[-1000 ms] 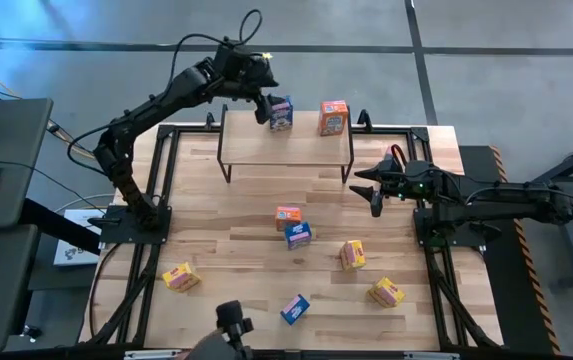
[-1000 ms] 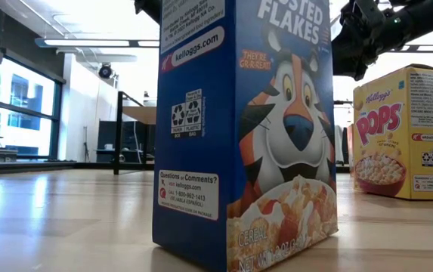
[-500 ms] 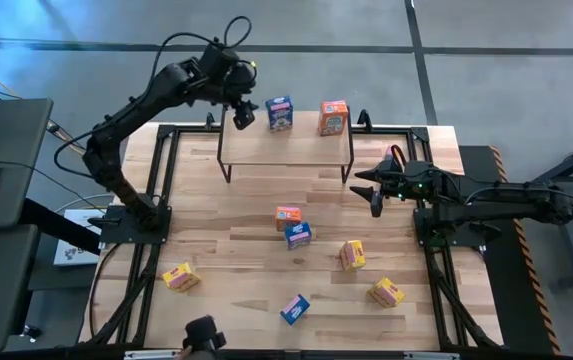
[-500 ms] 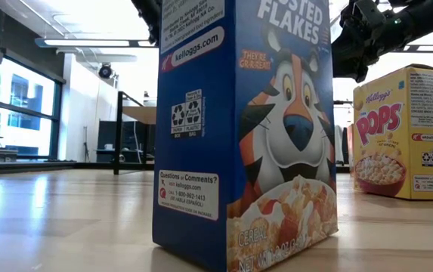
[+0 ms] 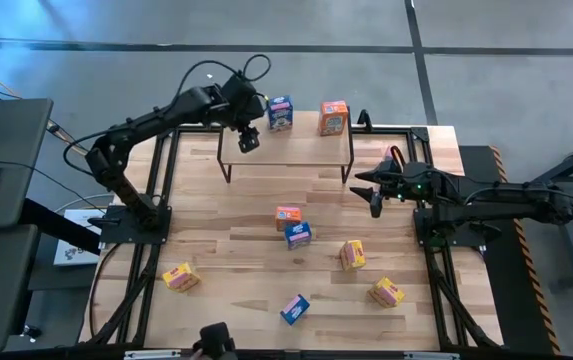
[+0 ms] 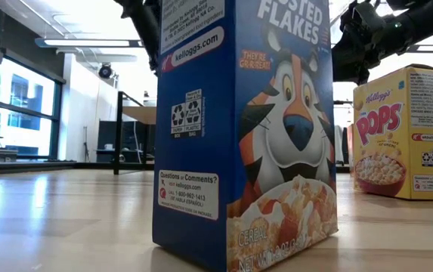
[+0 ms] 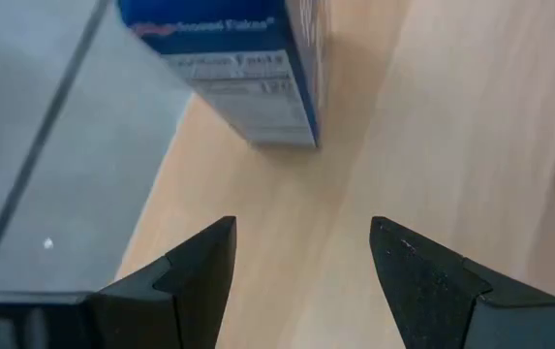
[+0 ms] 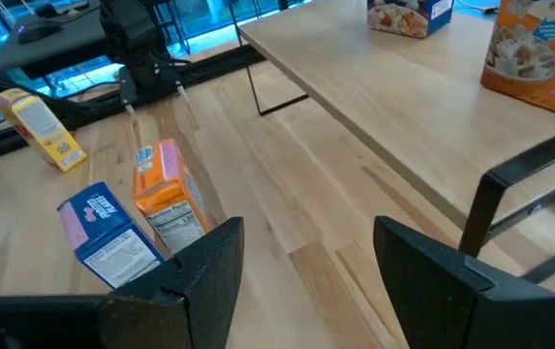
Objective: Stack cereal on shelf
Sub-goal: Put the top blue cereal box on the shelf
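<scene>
- A blue cereal box (image 5: 280, 112) is seen upright on the shelf (image 5: 306, 148), long axis vertical, near the plank's far edge (printed face not readable from above).
- An orange cereal box (image 5: 333, 118) stands upright beside it, well apart, toward the shelf's right end.
- The left tool (image 5: 249, 139) is held over the shelf's left part, just beside the blue box; its fingers are spread with nothing between them.
- The right tool (image 5: 375, 192) is parked by the shelf's right legs, fingers apart and empty.
- Seven more boxes are scattered on the light wood desk (image 5: 226, 250).
- Grey floor surrounds the desk.
</scene>
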